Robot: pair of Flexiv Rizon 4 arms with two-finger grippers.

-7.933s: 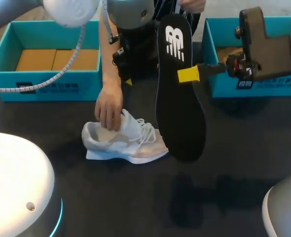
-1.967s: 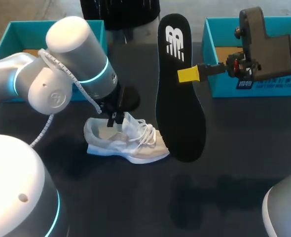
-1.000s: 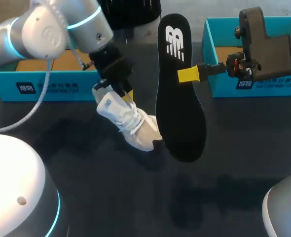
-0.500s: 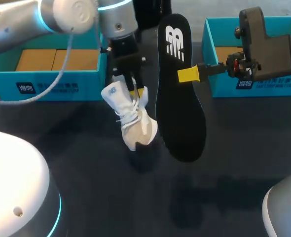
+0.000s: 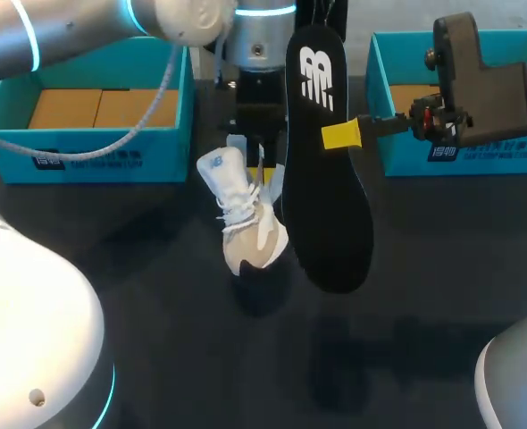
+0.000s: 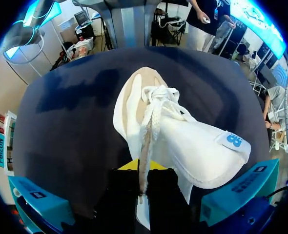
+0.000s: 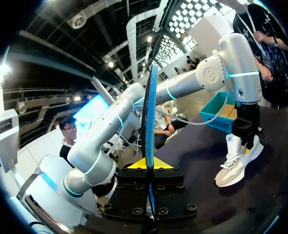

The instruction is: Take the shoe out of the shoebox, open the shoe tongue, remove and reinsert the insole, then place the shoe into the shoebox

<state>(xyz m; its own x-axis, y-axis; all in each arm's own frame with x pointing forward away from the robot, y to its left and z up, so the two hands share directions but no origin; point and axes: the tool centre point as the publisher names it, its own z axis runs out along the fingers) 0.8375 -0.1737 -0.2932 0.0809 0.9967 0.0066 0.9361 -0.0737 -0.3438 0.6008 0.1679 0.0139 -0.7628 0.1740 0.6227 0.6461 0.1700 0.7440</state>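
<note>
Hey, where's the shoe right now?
In the head view the shoe hangs toe-down near the middle of the table, held by the left pincer, just left of the insole in the right pincer.

Upright insole (image 7: 150,112) in gripper (image 7: 148,165)

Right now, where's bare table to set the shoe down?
Free: table in front of left shoebox, left of the shoe; in front of right shoebox, right of the insole; the whole near strip. Crowded: centre, shoe hangs beside insole.
</note>
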